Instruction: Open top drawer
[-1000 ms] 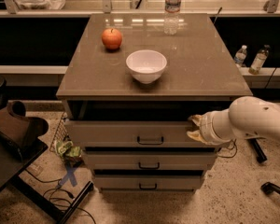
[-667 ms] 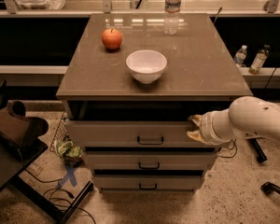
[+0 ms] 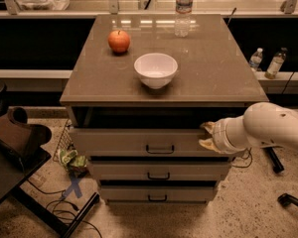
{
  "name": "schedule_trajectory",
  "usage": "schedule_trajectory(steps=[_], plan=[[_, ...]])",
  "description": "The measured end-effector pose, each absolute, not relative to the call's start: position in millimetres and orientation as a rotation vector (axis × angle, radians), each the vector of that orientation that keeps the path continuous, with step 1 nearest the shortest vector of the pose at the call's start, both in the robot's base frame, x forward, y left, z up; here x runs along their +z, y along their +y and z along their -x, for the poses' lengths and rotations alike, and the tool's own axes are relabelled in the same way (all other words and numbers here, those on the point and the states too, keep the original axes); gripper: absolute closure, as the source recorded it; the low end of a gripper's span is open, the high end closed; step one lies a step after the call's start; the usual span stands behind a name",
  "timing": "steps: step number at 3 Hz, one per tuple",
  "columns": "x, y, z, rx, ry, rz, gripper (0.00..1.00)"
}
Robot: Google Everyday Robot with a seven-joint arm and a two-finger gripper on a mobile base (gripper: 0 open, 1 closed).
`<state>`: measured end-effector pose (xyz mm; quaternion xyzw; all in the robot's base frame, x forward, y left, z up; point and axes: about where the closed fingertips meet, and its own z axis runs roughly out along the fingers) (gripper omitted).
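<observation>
The top drawer [image 3: 124,142] of the grey-beige cabinet is pulled out a little, with a dark gap under the countertop. Its small black bar handle [image 3: 160,149] sits at the centre of the front. My gripper [image 3: 206,136] comes in from the right on a white arm. It is at the right end of the top drawer's front, with one finger over the upper edge and one against the front face. Two narrower drawers with black handles lie below, the middle one [image 3: 159,171] and the bottom one [image 3: 158,194].
On the countertop [image 3: 213,68] stand a white bowl [image 3: 156,69], a red apple [image 3: 118,40] and a water bottle [image 3: 183,9]. A dark stand [image 3: 15,143] and cables lie at the left. Chair legs [image 3: 288,200] are on the floor at the right.
</observation>
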<state>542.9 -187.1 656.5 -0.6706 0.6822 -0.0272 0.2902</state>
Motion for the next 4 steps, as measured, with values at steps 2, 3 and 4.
schedule_trajectory(steps=[2,3,4], plan=[[656.3,-186.2,-542.7,-0.071,1.819,1.791,0.0],[656.2,-185.8,-542.6,-0.071,1.818,1.791,0.02],[656.0,-184.9,-542.5,-0.07,1.817,1.793,0.24]])
